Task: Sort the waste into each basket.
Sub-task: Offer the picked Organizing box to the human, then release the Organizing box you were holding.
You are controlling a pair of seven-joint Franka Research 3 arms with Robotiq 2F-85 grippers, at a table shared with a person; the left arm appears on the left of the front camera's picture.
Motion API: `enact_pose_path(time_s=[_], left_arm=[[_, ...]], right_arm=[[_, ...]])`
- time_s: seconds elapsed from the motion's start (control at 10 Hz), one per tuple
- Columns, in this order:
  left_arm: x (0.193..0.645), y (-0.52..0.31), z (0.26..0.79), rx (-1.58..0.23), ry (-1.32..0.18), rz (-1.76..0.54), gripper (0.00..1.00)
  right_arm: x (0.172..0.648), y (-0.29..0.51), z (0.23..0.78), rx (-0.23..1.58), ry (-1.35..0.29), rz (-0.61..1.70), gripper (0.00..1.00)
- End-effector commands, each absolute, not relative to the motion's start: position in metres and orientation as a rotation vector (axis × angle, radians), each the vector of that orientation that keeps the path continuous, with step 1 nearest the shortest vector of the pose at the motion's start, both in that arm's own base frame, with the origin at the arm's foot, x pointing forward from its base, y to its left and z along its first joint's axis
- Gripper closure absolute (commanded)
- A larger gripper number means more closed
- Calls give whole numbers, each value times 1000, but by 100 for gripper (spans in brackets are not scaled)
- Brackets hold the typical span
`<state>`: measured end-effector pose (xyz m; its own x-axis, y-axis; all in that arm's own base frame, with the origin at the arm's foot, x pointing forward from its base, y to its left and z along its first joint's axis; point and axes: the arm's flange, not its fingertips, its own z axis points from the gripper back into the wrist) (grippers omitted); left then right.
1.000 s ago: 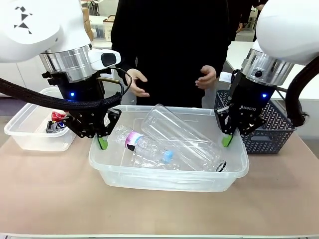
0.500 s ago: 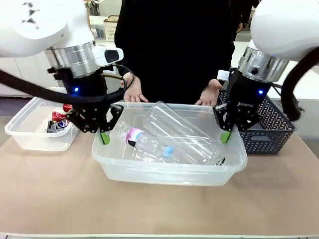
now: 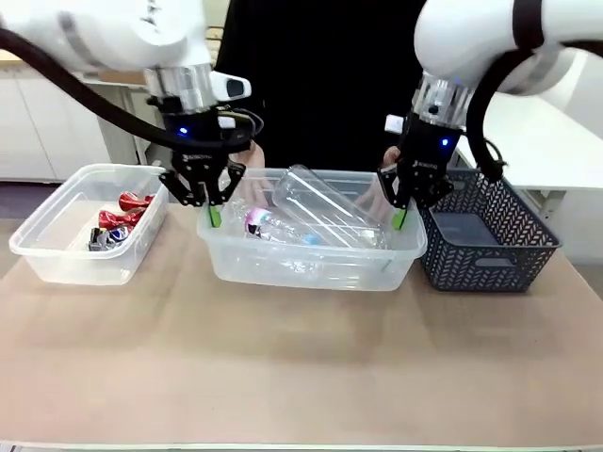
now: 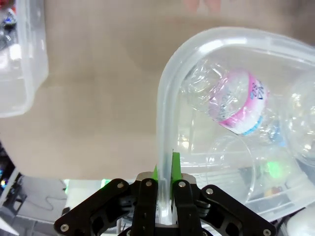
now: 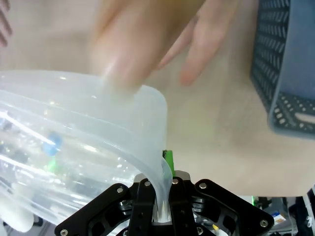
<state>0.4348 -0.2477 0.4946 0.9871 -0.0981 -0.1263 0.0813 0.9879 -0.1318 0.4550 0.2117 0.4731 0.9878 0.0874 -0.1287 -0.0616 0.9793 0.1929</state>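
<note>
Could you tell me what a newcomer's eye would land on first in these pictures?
Most striking is the clear middle tub of plastic bottles, gripped at both ends: the left pincer is shut on its left rim, the right pincer on its right. A smaller clear tub holding crushed red cans sits to the left, a dark grey lattice basket to the right, and a person's hand hovers at the far rim.

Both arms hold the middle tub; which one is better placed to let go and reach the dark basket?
Right. The right gripper pinches the tub rim beside the basket; the left gripper is at the far end.
</note>
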Motion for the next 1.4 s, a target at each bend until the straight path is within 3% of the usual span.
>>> enact_pose_path(time_s=[0.0,1.3], left_arm=[[445,-265,499,-193,121,-89,95],[451,-251,487,-144,152,-83,95]], right_arm=[[458,222,478,235,142,111,97],[465,206,465,193,149,61,97]])
